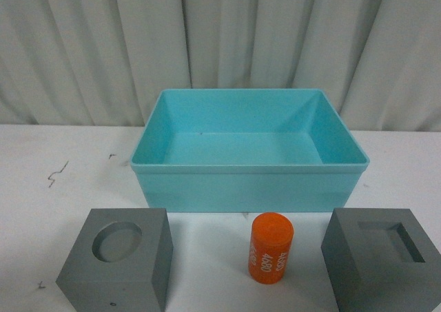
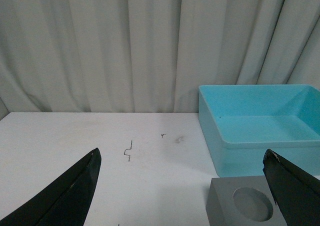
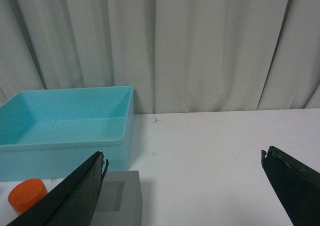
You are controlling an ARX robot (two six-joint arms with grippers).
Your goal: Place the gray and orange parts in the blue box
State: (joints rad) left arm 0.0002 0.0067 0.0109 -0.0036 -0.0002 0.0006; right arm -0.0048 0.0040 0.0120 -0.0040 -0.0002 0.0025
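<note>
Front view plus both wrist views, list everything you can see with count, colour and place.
blue box: one, light blue, empty, mid-table before curtain
gray block with round recess: one, gray, in front of box, left
gray block with square recess: one, gray, in front of box, right
orange cylinder: one, orange with white digits, between the blocks
table: one, white, under everything
curtain: one, pale gray, behind the table
left fingers: two, black, spread open, empty
right fingers: two, black, spread open, empty

white table, pleated pale curtain, small scuff marks
</note>
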